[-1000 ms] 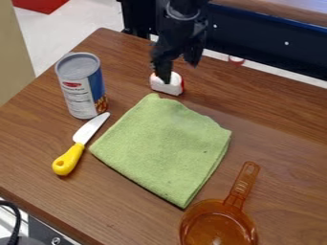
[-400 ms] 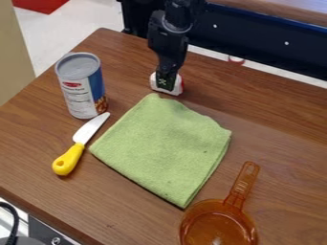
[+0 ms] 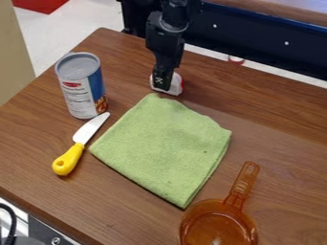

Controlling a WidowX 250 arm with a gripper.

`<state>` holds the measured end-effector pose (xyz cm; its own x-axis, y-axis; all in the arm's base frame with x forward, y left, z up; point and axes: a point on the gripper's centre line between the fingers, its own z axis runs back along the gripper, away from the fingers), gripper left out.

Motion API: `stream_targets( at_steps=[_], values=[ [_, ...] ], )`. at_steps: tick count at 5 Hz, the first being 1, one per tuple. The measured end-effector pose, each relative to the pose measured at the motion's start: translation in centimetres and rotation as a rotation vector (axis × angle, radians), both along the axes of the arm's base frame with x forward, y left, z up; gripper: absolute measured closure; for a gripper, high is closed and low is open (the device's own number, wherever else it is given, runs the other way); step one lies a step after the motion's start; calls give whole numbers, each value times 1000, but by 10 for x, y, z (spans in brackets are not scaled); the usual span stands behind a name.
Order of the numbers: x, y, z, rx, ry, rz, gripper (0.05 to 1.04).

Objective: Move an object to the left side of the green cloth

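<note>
One green cloth (image 3: pixel 163 148): our landmark, folded on the wooden table (image 3: pixel 281 129).
White-and-red object (image 3: pixel 176 84): just beyond the cloth's far corner.
Black gripper (image 3: pixel 163 85): pointing down over that object — we can't tell how far open it is or whether it holds anything.
Can (image 3: pixel 81 86): upright, near the cloth.
Yellow-handled knife (image 3: pixel 78 144): beside the cloth.
Orange pan (image 3: pixel 205 206): by the cloth's near corner.
</note>
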<state>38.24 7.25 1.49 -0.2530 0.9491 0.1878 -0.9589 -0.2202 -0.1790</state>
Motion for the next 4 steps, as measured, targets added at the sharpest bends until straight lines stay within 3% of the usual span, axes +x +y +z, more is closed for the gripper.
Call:
stream_targets(
  at_steps=[1,2,3,4],
  values=[
    [-1,-1,-13,-9,46,-4,84],
    [0,-1,-16,-20,48,-10,131],
    [5,-1,-15,-17,48,-57,403],
    [8,0,-13,-20,53,-114,489]
  ],
)
